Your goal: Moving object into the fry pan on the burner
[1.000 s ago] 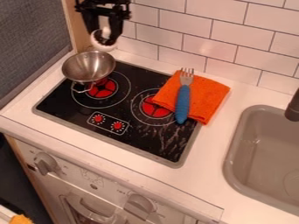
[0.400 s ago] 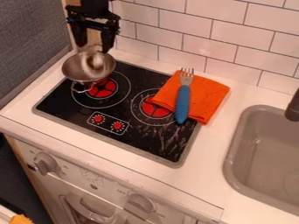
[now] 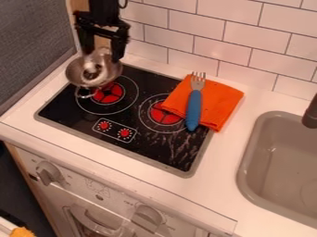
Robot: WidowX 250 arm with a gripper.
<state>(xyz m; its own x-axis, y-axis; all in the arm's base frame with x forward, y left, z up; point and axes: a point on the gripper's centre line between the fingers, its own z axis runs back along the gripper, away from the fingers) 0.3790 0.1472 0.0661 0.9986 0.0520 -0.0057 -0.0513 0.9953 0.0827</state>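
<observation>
The pincer is held above the metal pan, its 2 fingers spread apart and nothing gripped. The small round object is seen inside the pan, just below the pincer; the pan is set at the rear-left burner.

Shiny metal pan, glossy black stovetop, soft-looking orange cloth, matt grey sink.

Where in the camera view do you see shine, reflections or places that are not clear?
Camera view: bright glints on the metal pan, making its inside hard to read; a soft bright patch on the white wall tiles; pale streaky marks, perhaps reflections, on the black cooktop, toward its front right.
</observation>
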